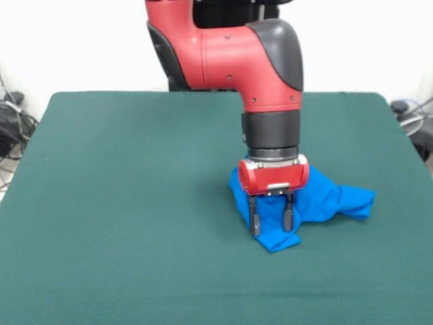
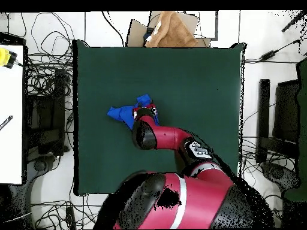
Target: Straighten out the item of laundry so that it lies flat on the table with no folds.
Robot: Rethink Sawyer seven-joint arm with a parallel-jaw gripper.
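Arm: red and black arm reaches down over the middle of the table (image 1: pixel 122 203), wrist tilted, gripper (image 1: pixel 270 222) pointing down at a slant.
Gripper: two dark fingers (image 1: pixel 254 220) hang apart, with blue cloth showing in the gap between them; tips sit at or in the cloth's front part. Fingers are spread, not pressed together; whether they actually nip a fold cannot be told.
Item of laundry: bright blue shirt (image 1: pixel 325 196) lies crumpled in a bunched heap directly under and behind the gripper, right of table centre in the front view.
Shape of heap: one lobe stretches to the right from the wrist and ends in a blunt folded corner; a second, smaller lobe comes forward to a rounded point just below the fingertips.
Lettering: no white print visible; only plain blue shows.
Overhead check: shirt (image 2: pixel 122 113) appears as a small blue patch near the table's middle, partly covered by the arm's wrist; a tongue of cloth sticks out to the left of the wrist.
Table: dark green cover (image 2: pixel 198 78), bare around the heap on all sides.
Surroundings: tangled cables on the floor at the table's sides in the overhead view.
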